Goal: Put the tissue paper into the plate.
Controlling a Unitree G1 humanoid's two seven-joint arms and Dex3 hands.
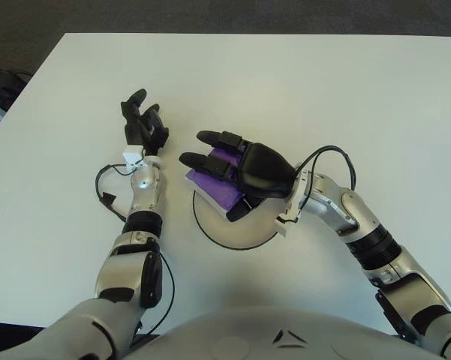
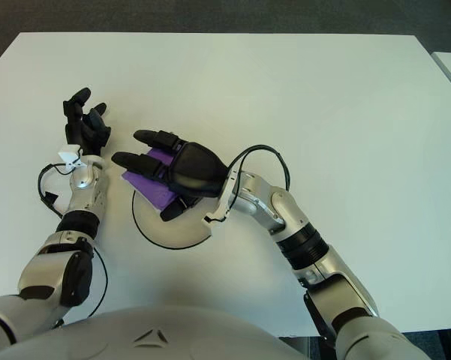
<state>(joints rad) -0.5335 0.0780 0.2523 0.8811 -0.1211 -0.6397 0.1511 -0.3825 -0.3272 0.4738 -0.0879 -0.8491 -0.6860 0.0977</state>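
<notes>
A purple tissue packet (image 1: 212, 190) lies on the upper-left part of the round white plate (image 1: 249, 231), its corner reaching past the rim. My right hand (image 1: 214, 174) hovers just over it with two fingers (image 1: 210, 139) stretched out to the left and the thumb (image 1: 236, 212) below the packet's near edge; the hand is open and hides much of the packet. My left hand (image 1: 141, 125) shows left of the plate, apart from it, black fingers pointing away and holding nothing.
Plate and both arms are on a white table (image 1: 338, 90). Its far edge and left corner meet dark floor. A black cable (image 1: 105, 191) loops by my left wrist, another by my right wrist (image 1: 334, 154).
</notes>
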